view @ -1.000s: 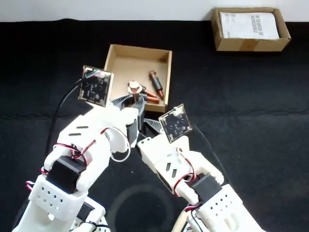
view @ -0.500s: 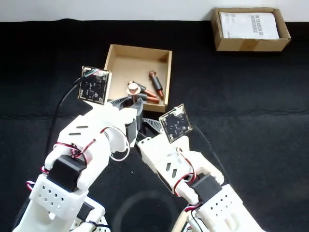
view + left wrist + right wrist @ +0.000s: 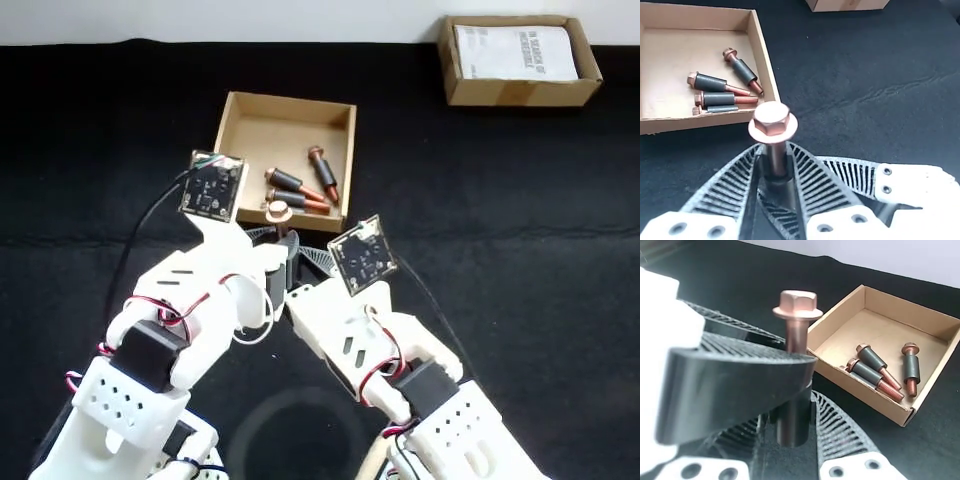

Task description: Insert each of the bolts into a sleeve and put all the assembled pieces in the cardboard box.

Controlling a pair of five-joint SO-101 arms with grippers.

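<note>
A copper bolt (image 3: 278, 211) stands upright just in front of the open cardboard box (image 3: 285, 100). My left gripper (image 3: 775, 150) is shut on the bolt's shaft (image 3: 795, 340) below the hex head (image 3: 772, 122). The shaft's lower end meets the top of a dark sleeve (image 3: 792, 425), and my right gripper (image 3: 792, 437) is shut on that sleeve from underneath. The left arm's black finger (image 3: 740, 370) crosses in front of the sleeve's upper part. Four bolts with sleeves on them (image 3: 297, 185) lie inside the box (image 3: 765, 65).
A second cardboard box (image 3: 518, 58) with a white sheet in it sits at the back right. Both arms crowd the black table (image 3: 520, 230) just before the open box's near wall (image 3: 860, 385). Open black cloth lies to the left and right.
My left gripper has drawn the bolt back from over the box's near edge and lowered it toward the right gripper and its sleeve. The right arm has stayed put.
</note>
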